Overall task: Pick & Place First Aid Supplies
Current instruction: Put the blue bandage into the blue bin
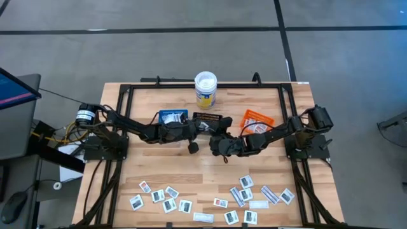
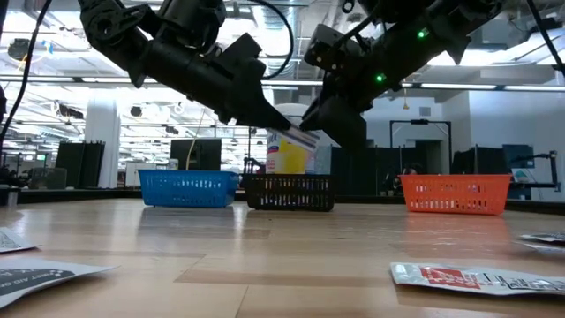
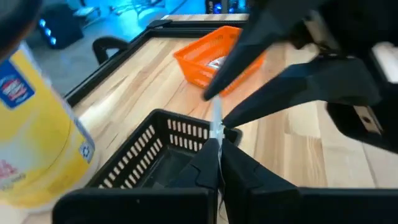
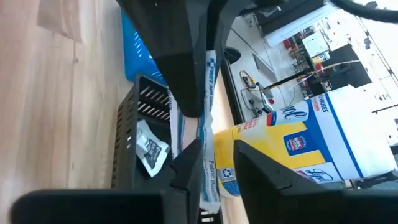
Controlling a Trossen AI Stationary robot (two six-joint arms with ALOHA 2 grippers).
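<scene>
The two arms meet in the air over the middle of the table, just in front of the black tray (image 1: pixel 210 119). Between them is one narrow white-and-blue strip (image 4: pixel 207 118). The left gripper (image 3: pixel 219 146) has its fingers pinched tight on one end of the strip. The right gripper (image 4: pixel 214 171) is at the other end, with one finger against the strip and the other standing a little way off — so its fingers are partly open. In the low view the strip hangs above the black tray, not touching the table.

The blue tray (image 1: pixel 172 117) sits to one side of the black tray and the orange tray (image 1: pixel 256 119) to the other. A yellow tub (image 1: pixel 205 90) with a white lid stands behind them.

Many more packets (image 1: pixel 210 197) lie spread flat along the front edge of the table (image 1: pixel 159 165) — some narrow strips, some squarish white ones. One small packet already lies inside the black tray.
</scene>
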